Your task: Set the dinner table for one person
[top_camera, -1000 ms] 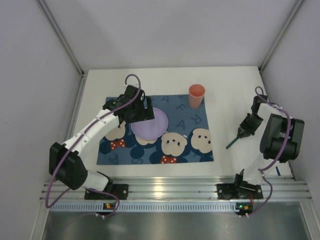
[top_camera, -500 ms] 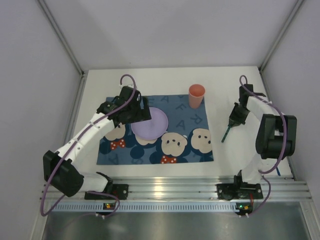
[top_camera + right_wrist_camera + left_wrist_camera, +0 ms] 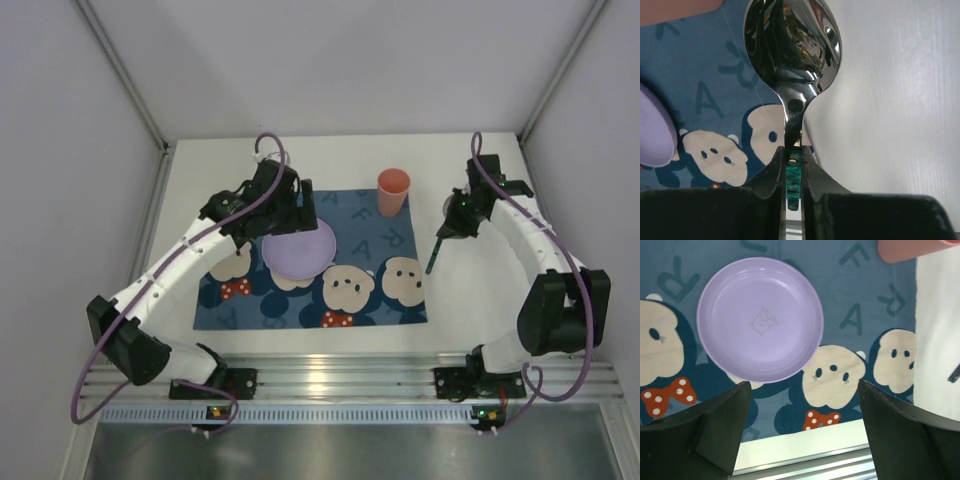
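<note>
The right pincer (image 3: 793, 155) gripped a spoon (image 3: 792, 45) at the mat (image 3: 710, 85) edge (bare bench (image 3: 890, 100) alongside); left pincer (image 3: 802, 390) stood apart above plate (image 3: 760, 320).

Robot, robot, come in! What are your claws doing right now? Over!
Left claw open above purple plate. Right claw shut on spoon, beside the mat, over dinner table. Pink cup at mat's far corner, clear of spoon.

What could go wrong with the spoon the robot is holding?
The right claw pinches only the thin green handle of the spoon, so it might slip or twist. The pink cup stands close by; a swing could tip it. The left claw hovers open over the purple plate, so the arms could bump.
</note>
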You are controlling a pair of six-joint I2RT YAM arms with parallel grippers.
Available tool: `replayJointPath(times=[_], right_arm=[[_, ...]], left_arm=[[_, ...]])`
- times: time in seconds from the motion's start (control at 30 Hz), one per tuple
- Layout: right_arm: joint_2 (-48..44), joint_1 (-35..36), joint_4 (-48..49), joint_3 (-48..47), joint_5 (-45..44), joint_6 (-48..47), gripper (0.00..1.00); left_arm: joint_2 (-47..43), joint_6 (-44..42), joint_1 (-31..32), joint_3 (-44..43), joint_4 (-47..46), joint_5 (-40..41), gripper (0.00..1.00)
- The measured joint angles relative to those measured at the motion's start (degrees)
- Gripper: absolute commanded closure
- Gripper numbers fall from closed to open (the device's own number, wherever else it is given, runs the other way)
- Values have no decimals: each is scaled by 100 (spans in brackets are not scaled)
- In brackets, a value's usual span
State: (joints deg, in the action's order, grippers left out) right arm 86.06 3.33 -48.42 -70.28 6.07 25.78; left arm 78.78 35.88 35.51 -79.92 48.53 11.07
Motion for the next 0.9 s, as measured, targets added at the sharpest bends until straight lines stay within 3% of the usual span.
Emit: replayJointPath(times=[0.47, 0.9], right_arm=[[-531, 1438, -96, -2, 474, 553, 100], [-682, 1567, -111, -37, 769, 686, 100]], left_arm=[[1198, -155, 2210, -1565, 284, 1091, 8], [1926, -264, 3032, -2282, 286, 1294, 11]])
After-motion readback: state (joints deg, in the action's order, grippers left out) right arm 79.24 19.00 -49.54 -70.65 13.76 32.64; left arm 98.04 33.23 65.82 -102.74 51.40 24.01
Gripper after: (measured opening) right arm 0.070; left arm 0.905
